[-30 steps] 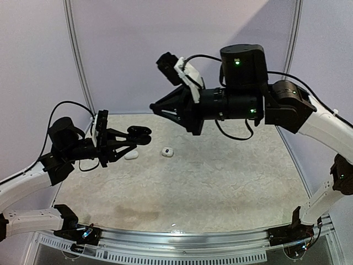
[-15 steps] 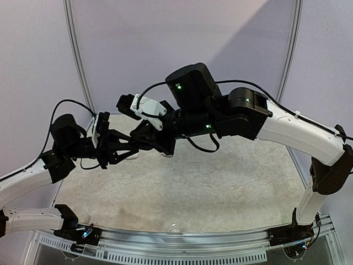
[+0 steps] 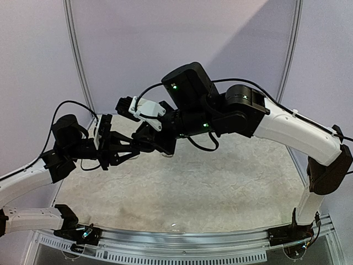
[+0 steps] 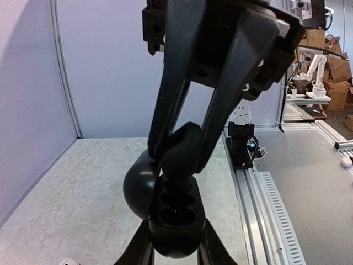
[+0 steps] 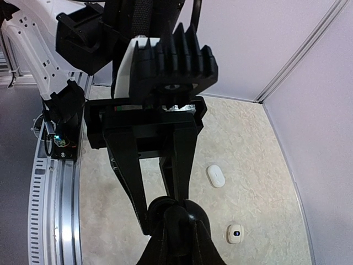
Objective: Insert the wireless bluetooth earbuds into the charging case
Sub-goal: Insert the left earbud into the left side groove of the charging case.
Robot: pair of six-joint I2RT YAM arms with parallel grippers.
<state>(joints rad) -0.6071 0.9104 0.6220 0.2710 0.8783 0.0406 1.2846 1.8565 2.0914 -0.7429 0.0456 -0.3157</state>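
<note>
Okay, I had the right gripper pinched narrow on a black earbud at the far well of the open charging case, clamped mid-air in my left gripper, the case's long axis running out along those fingers, wells facing that wrist camera; insertion step I reckoned, next needing a straight press, then release.

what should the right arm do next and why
Probably ease the right gripper slightly closer to the black case: its fingers pinch a black earbud just over the open wells, and the left gripper holds the case up.
</note>
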